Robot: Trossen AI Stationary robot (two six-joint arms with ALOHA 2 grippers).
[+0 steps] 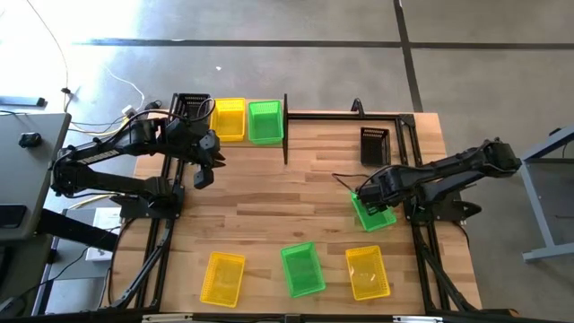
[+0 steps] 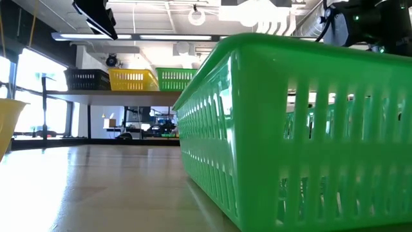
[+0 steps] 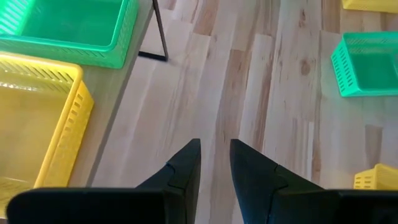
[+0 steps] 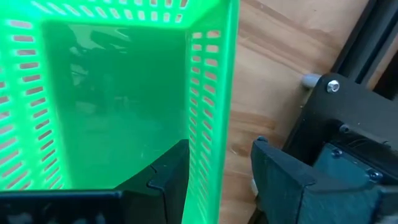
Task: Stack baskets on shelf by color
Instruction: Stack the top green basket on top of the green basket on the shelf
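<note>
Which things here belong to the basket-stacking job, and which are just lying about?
Job: shelf; on it black basket, yellow basket, green basket; on the table spare black basket, two front yellow baskets, front green basket, and the right green basket, its wall straddled by the closing right gripper; left gripper waits by the shelf.
Lying about: floor cables; grey desk.

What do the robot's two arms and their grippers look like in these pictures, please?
Both arms are dark, nearly black, jointed links on black bases. The left arm has thin cables trailing near its base. The left gripper ends in two matte dark fingers tapering to wedge tips. The right gripper has blockier dark fingers, beside a black bracket with a silver screw head.
</note>
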